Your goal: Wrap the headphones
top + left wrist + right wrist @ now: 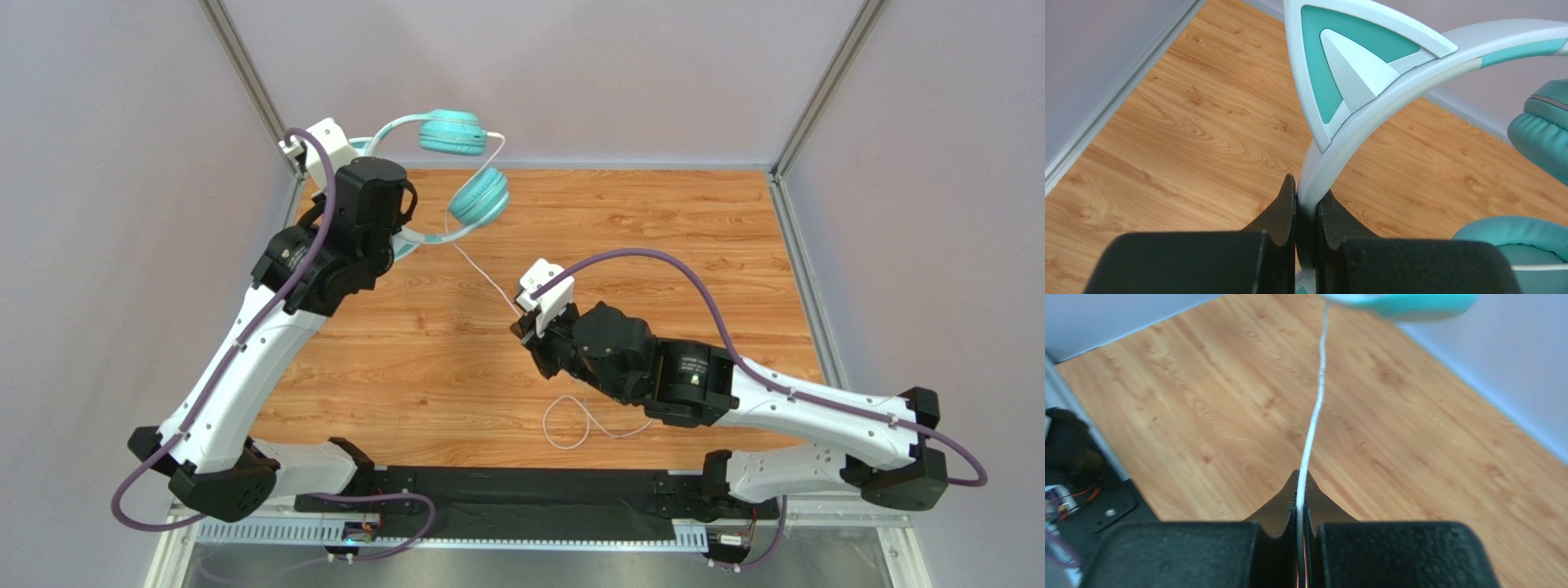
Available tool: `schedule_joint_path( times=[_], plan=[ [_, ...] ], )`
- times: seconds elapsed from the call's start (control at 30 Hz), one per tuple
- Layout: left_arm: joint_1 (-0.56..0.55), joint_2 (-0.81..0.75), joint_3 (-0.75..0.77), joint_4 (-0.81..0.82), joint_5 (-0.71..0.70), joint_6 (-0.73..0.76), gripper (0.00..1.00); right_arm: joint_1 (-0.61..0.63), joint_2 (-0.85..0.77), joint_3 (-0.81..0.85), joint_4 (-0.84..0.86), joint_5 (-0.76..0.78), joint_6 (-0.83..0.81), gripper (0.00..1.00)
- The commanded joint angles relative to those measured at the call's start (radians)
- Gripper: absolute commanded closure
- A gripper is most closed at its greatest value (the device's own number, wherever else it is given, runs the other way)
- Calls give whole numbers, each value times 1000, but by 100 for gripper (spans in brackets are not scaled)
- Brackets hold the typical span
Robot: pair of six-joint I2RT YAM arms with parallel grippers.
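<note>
The teal headphones (456, 132) hang in the air over the table's far left corner. My left gripper (1307, 193) is shut on their pale headband (1364, 122), just below a pointed cat ear (1333, 67). Both teal ear cups (1542, 131) sit to the right of it. A thin white cable (485, 276) runs from the far cup (480, 196) down to my right gripper (1299, 481), which is shut on the cable (1315, 416) near the table's middle. Toward the near edge the cable's slack (577, 423) loops on the wood.
The wooden table (687, 245) is boxed in by pale walls with metal corner posts (816, 92). Thick purple robot cables (662, 263) arch over both arms. A black base bar (515, 496) runs along the near edge.
</note>
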Motion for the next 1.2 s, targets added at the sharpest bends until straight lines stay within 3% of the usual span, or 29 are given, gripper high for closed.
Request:
schedule_joint_path(
  times=[0.0, 0.1, 0.17, 0.2, 0.23, 0.33, 0.43, 0.83, 0.93, 0.97, 1.03, 1.17],
  plan=[
    [3, 43, 53, 45, 56, 91, 100, 23, 33, 60, -73, 252, -183, 100],
    [3, 62, 43, 33, 139, 109, 100, 32, 65, 63, 28, 500, -337, 100],
    [3, 63, 26, 32, 176, 122, 100, 31, 75, 49, 177, 579, -438, 100],
    [3, 65, 24, 30, 198, 129, 100, 31, 75, 37, 247, 605, -569, 100],
    [3, 72, 23, 30, 248, 149, 100, 31, 76, 0, 404, 634, -633, 100],
    [-3, 79, 13, 7, 302, 161, 100, 23, 84, -38, 672, 656, -840, 98],
    [-11, 69, -26, 6, 325, 171, 100, 0, 81, -38, 774, 644, -874, 94],
    [-57, 117, -89, -11, 327, 183, 100, -15, 53, 61, 610, 520, -730, 100],
    [-77, 157, -62, -36, 327, 221, 100, -17, 52, 51, 642, 515, -759, 94],
    [-81, 163, -54, -37, 328, 227, 100, -21, 49, 49, 642, 504, -755, 85],
    [-93, 174, -54, -27, 365, 252, 100, -55, 41, 66, 572, 448, -677, 80],
    [-113, 186, -56, -16, 417, 296, 100, -138, 29, 80, 484, 363, -540, 88]
  ],
)
